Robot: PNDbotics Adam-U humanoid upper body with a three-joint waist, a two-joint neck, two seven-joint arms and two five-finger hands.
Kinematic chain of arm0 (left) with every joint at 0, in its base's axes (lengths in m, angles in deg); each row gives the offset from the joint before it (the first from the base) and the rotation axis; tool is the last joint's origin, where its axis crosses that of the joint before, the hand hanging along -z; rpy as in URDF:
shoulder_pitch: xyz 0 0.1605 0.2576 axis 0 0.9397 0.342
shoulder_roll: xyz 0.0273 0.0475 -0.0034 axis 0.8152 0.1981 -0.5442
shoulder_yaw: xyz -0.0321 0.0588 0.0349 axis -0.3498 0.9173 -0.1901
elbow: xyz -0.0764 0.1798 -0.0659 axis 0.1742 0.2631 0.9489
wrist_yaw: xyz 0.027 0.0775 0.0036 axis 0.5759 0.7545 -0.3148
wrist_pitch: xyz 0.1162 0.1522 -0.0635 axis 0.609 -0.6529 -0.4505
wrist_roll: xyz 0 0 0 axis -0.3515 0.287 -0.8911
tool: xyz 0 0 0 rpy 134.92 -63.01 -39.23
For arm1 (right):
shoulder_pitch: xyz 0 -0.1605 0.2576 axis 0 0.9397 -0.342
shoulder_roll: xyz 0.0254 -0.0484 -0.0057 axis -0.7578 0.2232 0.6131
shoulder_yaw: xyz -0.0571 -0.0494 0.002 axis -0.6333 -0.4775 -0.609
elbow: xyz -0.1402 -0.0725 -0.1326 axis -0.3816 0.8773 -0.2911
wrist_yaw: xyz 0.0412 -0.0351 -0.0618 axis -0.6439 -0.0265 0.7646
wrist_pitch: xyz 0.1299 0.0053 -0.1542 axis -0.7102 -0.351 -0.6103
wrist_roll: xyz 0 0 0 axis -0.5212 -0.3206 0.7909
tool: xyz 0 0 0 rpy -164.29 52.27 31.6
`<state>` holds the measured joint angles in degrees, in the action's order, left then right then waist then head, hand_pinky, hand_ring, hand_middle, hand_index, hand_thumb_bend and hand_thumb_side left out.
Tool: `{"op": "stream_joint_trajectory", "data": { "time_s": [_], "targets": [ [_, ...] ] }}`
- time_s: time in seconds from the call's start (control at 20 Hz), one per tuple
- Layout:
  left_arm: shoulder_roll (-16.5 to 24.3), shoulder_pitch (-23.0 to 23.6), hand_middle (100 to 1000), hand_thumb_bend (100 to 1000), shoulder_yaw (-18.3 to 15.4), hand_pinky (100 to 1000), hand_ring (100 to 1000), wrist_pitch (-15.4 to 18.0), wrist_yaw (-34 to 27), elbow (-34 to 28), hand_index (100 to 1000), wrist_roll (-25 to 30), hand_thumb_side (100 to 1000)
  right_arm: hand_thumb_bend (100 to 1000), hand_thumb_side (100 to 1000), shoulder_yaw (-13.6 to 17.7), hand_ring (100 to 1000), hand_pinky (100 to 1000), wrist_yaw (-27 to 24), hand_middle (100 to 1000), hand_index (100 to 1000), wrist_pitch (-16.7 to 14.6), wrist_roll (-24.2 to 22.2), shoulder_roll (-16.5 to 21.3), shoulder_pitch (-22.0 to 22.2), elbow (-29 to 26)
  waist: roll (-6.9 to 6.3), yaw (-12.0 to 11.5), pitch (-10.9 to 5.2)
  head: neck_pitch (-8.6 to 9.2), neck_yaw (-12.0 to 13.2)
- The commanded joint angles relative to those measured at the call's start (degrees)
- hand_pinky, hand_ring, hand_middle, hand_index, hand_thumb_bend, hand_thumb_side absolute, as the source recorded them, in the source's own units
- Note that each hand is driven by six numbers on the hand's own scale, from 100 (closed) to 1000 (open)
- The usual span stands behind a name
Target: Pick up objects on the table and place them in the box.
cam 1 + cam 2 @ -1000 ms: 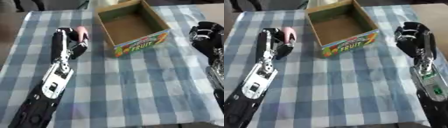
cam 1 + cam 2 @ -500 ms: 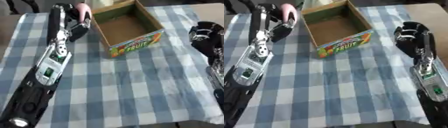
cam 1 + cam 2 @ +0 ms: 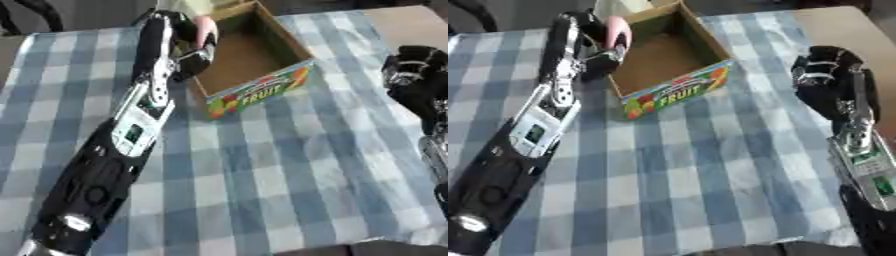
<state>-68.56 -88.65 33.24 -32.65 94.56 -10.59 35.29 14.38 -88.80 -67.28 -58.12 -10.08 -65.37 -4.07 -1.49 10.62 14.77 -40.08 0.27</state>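
Left eye view is showing the left hand [image 3: 185, 47] reaching far forward over the checked desk [image 3: 289, 165], with its fingers curling around a small pink object [image 3: 205, 29]. The hand is holding this object up by the left wall of the cardboard box [image 3: 282, 44], probably because the box is the place where it must go, so the arm is stretching to bring it over the open top. The pink object is looking small and round, and only part of it is showing past the fingers. I cannot tell what kind of thing it is. The box is lying open, and nothing is showing inside. The right hand [image 3: 829, 82] is hovering near the right edge, fingers curled, holding nothing.
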Motion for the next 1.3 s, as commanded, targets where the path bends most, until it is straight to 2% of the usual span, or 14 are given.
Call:
{"op": "stream_joint_trajectory", "data": {
  "time_s": [0.05, 0.1, 0.15, 0.2, 0.25, 0.3, 0.45, 0.55, 0.7, 0.9, 1.15, 1.3],
  "targets": [
    [-0.8, -2.5, 553, 479, -1.7, 639, 656, 0.8, 3.8, 3.9, 615, 1.8, 100, 166, 116, -0.3, 643, 602, 0.0, 618, 691, 0.0, -0.7, 0.4, -1.1, -0.8, 0.14, 0.8, -0.91, 0.87, 0.9],
    [-0.9, -2.9, 576, 523, -2.1, 646, 667, 0.8, 5.4, 4.9, 638, 2.8, 100, 166, 116, -0.4, 643, 602, 0.0, 618, 691, 0.0, -0.9, 0.3, -1.2, -0.8, 0.09, 1.2, -0.91, 0.92, 1.0],
    [-1.0, -3.2, 629, 634, -2.5, 658, 692, 0.8, 6.8, 5.7, 693, 3.8, 100, 167, 116, -0.5, 643, 602, 0.0, 618, 691, 0.0, -1.0, 0.2, -1.2, -0.7, 0.07, 1.5, -0.89, 0.95, 1.1],
    [-1.1, -3.4, 655, 680, -2.8, 664, 703, 0.7, 7.9, 6.2, 715, 4.7, 100, 167, 115, -0.5, 643, 602, 0.0, 618, 691, 0.0, -1.0, 0.2, -1.1, -0.7, 0.07, 1.7, -0.88, 0.96, 1.1],
    [-1.1, -3.5, 689, 791, -3.1, 676, 718, 0.7, 8.8, 6.3, 745, 5.4, 100, 166, 115, -0.5, 643, 602, 0.0, 618, 691, 0.0, -1.0, 0.3, -1.1, -0.7, 0.08, 1.8, -0.87, 0.98, 1.2],
    [-1.1, -3.4, 702, 838, -3.4, 683, 725, 0.7, 9.5, 6.3, 754, 6.1, 162, 166, 115, -0.5, 643, 602, 0.0, 618, 691, 0.0, -1.0, 0.3, -1.0, -0.7, 0.09, 1.8, -0.86, 0.98, 1.2],
    [-0.6, -3.0, 720, 896, -3.8, 685, 738, 0.9, 9.9, 4.7, 765, 6.6, 336, 166, 114, -0.3, 643, 602, 0.0, 618, 691, 0.0, -0.9, 0.3, -0.8, -0.6, 0.09, 1.4, -0.94, 0.88, 1.1],
    [0.2, -2.3, 697, 911, -3.8, 677, 728, 1.3, 8.3, 2.5, 750, 6.0, 398, 166, 114, -0.3, 643, 602, 0.0, 618, 691, 0.0, -0.8, 0.2, -0.7, -0.5, 0.09, 0.9, -1.07, 0.87, 0.8],
    [2.2, -0.9, 657, 905, -3.9, 650, 704, 2.5, 3.2, -3.0, 713, 4.5, 430, 166, 113, 0.0, 643, 602, 0.1, 618, 691, -0.1, -0.6, 0.2, -0.3, -0.3, 0.11, -0.1, -1.23, 0.72, 0.0],
    [7.2, 2.6, 616, 883, -4.8, 616, 661, 3.0, -7.9, -12.2, 687, 2.6, 406, 166, 112, 0.6, 643, 602, 0.1, 617, 691, -0.2, 0.0, 0.3, 0.3, -0.2, 0.33, -2.2, -1.48, 0.48, -1.4],
    [14.0, 11.1, 598, 831, -7.3, 592, 638, 2.7, -21.9, -22.4, 674, -0.2, 370, 166, 113, 1.0, 643, 602, 0.1, 617, 691, -0.3, 0.4, 0.8, 0.8, 0.0, 0.82, -4.7, -1.26, 0.54, -2.8],
    [17.1, 16.6, 590, 804, -9.6, 581, 626, 3.0, -27.2, -28.0, 673, -1.8, 358, 166, 112, 1.4, 643, 602, 0.0, 617, 691, -0.4, 0.7, 0.9, 1.1, -0.1, 1.13, -6.3, -1.07, 0.72, -3.1]
  ]
}}
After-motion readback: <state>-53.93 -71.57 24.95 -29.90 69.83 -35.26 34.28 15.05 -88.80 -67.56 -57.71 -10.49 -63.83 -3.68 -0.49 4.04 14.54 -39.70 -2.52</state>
